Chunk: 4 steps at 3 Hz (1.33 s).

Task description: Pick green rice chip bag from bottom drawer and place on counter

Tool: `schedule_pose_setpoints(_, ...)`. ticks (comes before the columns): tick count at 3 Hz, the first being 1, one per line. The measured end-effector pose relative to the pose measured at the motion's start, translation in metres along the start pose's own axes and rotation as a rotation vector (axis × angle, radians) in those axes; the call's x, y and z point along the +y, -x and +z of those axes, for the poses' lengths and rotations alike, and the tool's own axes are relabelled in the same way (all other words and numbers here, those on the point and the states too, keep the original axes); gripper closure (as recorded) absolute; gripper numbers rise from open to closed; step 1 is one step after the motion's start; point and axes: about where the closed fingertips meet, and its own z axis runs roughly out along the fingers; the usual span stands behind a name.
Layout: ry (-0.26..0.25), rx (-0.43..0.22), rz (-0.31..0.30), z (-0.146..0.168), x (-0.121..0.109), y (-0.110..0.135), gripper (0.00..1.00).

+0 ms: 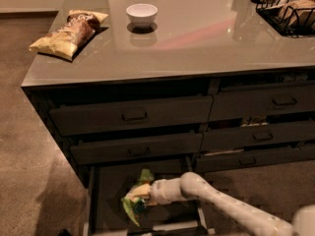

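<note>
Green bag (131, 208) between gripper (138, 195) fingers (144, 191) (drawer (110, 190))

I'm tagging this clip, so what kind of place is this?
Probably a kitchen or office snack area: a glossy grey-beige counter over dark handled drawers, a small white bowl, a yellow-brown chip bag. The gripper is in the open bottom drawer.

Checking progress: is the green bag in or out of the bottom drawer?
In: the green bag sits within the drawer walls, pincer at it.
</note>
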Motion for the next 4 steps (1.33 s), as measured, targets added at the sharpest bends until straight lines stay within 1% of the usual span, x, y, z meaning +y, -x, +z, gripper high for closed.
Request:
schedule_pose_setpoints(1,-0.050,0.055,-0.107,-0.067,-0.017,0.008,1.00)
schedule_pose_setpoints(2,-0.058,0.079,-0.169,-0.135,-0.057,0.004,1.00)
schedule_pose_setpoints(3,-0.036,0.093,-0.218,-0.196,-0.122,-0.013,1.00)
schedule_pose_setpoints(4,-0.012,0.098,-0.226,-0.263,-0.206,-0.046,1.00)
